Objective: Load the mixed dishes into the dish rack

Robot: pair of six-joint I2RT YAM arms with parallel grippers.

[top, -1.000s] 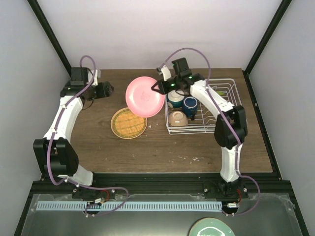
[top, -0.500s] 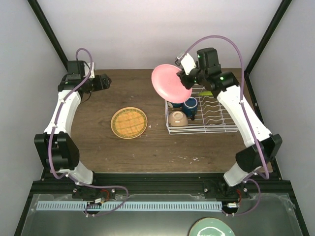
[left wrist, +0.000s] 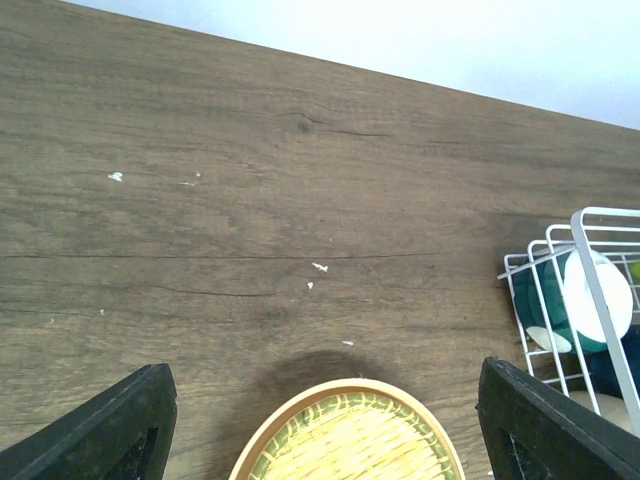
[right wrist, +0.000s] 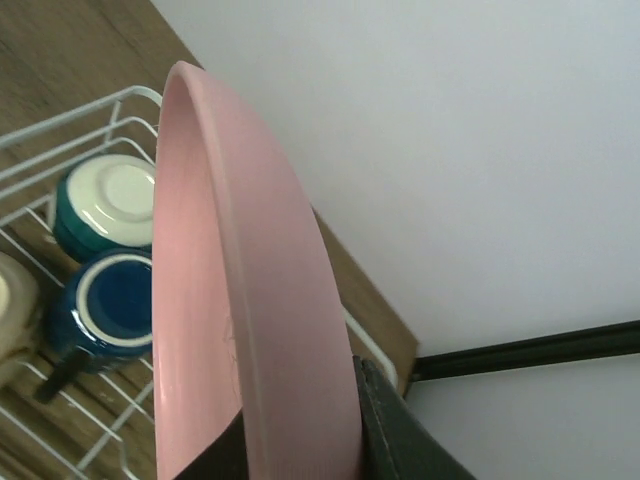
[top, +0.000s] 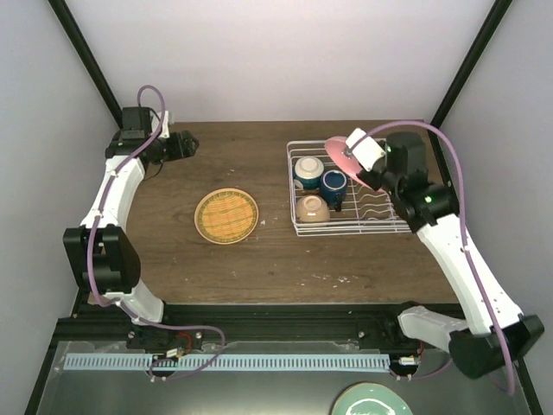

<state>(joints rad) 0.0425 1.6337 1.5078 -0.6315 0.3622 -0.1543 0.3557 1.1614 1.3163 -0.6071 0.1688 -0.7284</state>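
My right gripper (top: pixel 359 157) is shut on the rim of the pink plate (top: pixel 343 158) and holds it on edge above the middle of the white wire dish rack (top: pixel 346 232). In the right wrist view the pink plate (right wrist: pixel 250 300) is pinched between both fingers (right wrist: pixel 385 430). The rack holds an overturned teal-sided bowl (top: pixel 308 170), the dark blue mug (top: pixel 334 183) and a cream bowl (top: pixel 312 208). The woven yellow plate (top: pixel 226 215) lies flat on the table left of the rack. My left gripper (top: pixel 186 144) is open and empty, above the table behind that yellow plate (left wrist: pixel 350 440).
A pale teal plate (top: pixel 371 400) lies below the table's front edge. The rack's near corner (left wrist: pixel 590 215) shows at the right of the left wrist view. Bare wooden table (top: pixel 259 259) lies in front of the plate and the rack. Walls close in the back and sides.
My right arm has carried the pink plate rightward from left of the rack to over its middle, turning it on edge. The left arm has barely moved.
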